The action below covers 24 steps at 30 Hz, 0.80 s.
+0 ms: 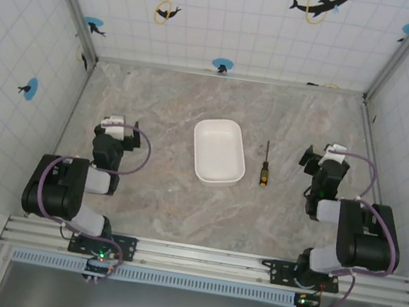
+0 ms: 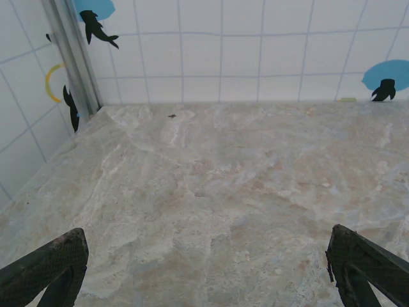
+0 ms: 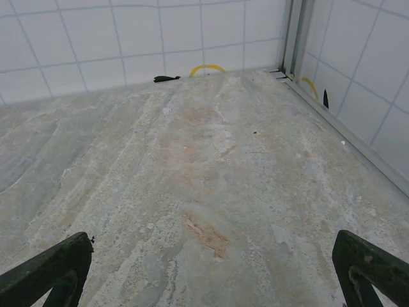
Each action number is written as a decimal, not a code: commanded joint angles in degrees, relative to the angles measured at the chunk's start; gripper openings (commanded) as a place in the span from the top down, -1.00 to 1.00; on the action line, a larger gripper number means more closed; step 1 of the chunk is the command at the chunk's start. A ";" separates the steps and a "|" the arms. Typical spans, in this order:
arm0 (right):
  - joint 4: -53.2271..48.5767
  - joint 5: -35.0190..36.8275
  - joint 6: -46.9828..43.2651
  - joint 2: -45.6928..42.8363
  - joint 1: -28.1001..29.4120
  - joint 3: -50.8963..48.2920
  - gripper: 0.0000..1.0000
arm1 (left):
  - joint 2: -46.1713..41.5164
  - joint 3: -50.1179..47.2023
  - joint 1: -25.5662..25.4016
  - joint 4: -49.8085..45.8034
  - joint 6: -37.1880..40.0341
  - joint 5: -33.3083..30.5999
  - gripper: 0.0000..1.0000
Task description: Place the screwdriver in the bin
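marbled surface (image 1: 166, 101) carries the screwdriver (image 1: 264, 165) lying just right of the bin (image 1: 219, 151). the right end effector (image 1: 316, 154), spread wide, sits nearest; it should straddle the yellow-black handle (image 1: 263, 179) squarely before closing.

The table (image 1: 174, 102) has a smooth, marbled stone-look surface with a faint sheen, and the tiled walls (image 1: 234, 18) look smooth and white. The bin (image 1: 219, 150) is smooth white plastic. At its 3 o'clock, the screwdriver (image 1: 265, 165) shows a dark metal shaft and a black-and-yellow plastic-looking handle.
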 commanded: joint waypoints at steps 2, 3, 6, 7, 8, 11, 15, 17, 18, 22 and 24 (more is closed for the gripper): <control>2.39 0.33 -0.27 0.08 0.17 0.12 -0.98 | 0.41 0.59 0.31 0.37 -0.12 0.13 -0.95; 2.40 0.27 -0.27 0.08 0.13 0.13 -0.98 | 0.46 0.60 0.33 0.37 -0.11 0.11 -0.95; 2.46 0.26 -0.26 0.08 0.13 0.12 -0.98 | 0.43 0.56 0.26 0.37 -0.11 0.14 -0.95; 2.41 0.26 -0.23 0.08 0.19 0.12 -0.98 | 0.40 0.64 0.27 0.43 -0.15 0.13 -0.95; 2.25 0.25 -0.27 0.09 0.14 0.20 -0.98 | 0.42 0.55 0.30 0.43 -0.11 0.13 -0.95; 2.43 0.70 -0.35 0.00 0.36 0.12 -0.98 | 0.41 0.64 0.28 0.36 -0.15 0.13 -0.95; -4.29 3.96 -0.45 -3.26 1.37 2.35 -0.98 | 0.44 0.65 0.31 0.35 -0.12 0.12 -0.95; -9.15 5.29 -0.61 -5.57 1.86 4.12 -0.98 | 0.42 0.51 0.33 0.47 -0.12 0.13 -0.95; -12.24 5.46 -0.69 -7.02 2.21 5.05 -0.98 | 0.29 0.43 0.33 0.77 -0.07 0.29 -0.95; -26.49 5.45 1.91 -12.21 3.82 10.11 -0.98 | -3.32 4.96 -0.16 -10.68 1.76 2.72 -0.95; -35.66 3.30 3.72 -14.36 4.82 13.73 -0.98 | -7.05 7.09 -0.81 -16.82 2.29 2.42 -0.95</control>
